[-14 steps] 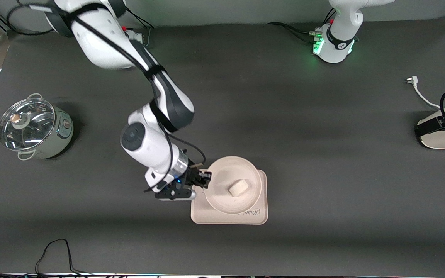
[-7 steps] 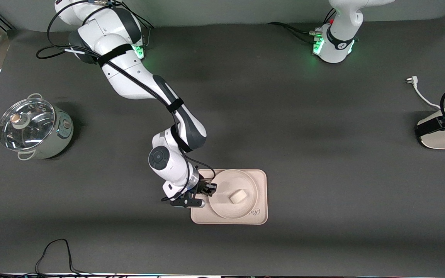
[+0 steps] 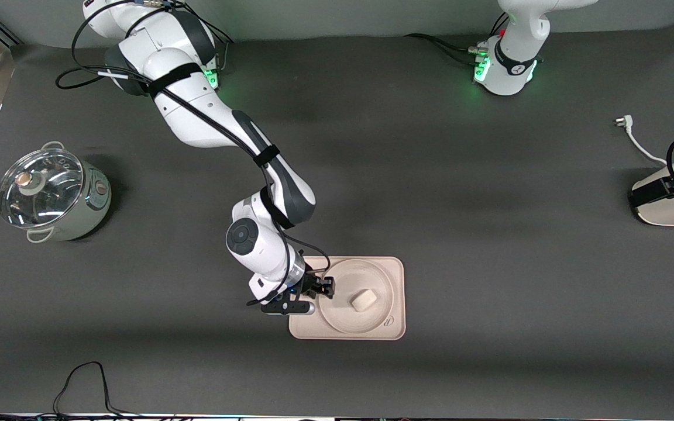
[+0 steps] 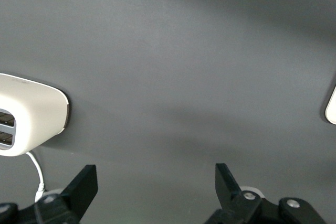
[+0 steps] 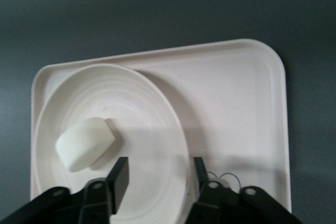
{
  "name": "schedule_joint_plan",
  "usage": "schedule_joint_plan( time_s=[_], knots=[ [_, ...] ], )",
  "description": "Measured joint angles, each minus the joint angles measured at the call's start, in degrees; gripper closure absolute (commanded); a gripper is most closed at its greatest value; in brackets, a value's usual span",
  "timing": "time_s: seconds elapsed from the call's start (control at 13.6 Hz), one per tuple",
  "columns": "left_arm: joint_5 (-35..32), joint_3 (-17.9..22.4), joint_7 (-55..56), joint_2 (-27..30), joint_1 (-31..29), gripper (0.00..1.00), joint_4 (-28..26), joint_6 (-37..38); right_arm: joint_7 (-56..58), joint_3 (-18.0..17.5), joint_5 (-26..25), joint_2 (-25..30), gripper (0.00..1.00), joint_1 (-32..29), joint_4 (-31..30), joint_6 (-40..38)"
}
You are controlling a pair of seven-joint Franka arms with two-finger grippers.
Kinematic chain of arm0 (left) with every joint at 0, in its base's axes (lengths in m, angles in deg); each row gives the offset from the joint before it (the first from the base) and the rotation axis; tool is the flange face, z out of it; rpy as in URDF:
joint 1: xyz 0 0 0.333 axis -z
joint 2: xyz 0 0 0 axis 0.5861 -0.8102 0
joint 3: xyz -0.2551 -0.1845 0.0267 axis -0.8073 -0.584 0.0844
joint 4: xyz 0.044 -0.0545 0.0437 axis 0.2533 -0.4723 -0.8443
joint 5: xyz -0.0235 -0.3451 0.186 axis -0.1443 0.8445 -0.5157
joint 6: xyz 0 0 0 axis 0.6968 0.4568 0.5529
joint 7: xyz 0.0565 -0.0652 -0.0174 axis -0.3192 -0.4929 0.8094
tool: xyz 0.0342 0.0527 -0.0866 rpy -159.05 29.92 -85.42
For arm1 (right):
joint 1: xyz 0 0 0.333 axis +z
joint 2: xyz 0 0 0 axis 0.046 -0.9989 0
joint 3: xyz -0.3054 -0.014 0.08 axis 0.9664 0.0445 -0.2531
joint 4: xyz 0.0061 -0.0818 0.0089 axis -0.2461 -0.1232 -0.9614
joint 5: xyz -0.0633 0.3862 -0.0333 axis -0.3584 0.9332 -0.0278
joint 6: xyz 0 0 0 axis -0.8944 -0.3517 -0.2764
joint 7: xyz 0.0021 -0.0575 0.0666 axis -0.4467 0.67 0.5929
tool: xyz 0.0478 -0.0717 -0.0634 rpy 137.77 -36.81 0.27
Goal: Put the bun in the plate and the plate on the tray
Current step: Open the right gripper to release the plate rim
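The round cream plate lies flat on the cream tray, with the off-white bun in it. My right gripper is low at the plate's rim, on the side toward the right arm's end. In the right wrist view the plate, bun and tray show. The right gripper is open there, with one finger inside the rim and one outside it. My left gripper is open and empty over bare table, and it is at the right edge of the front view.
A steel pot with a glass lid stands at the right arm's end. A white appliance with a cable and plug sits at the left arm's end and shows in the left wrist view. Cables lie along the front edge.
The right arm came down with the plate, which was raised over the tray a second ago and now lies flat on it. The bun stayed in the plate.
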Motion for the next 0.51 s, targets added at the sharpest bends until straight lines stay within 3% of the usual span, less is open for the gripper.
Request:
schedule_joint_plan(
  time_s=[0.22,0.51],
  knots=[
    [0.00,0.10,0.00,-0.07,-0.01,0.00,0.00,0.00,0.22,2.47,-0.45,4.19,0.00,-0.06,0.78,-6.80],
    [0.02,0.11,0.00,-0.07,-0.01,0.00,0.00,0.00,2.94,6.06,-0.60,13.13,0.00,-3.20,0.74,-22.99]
  ],
)
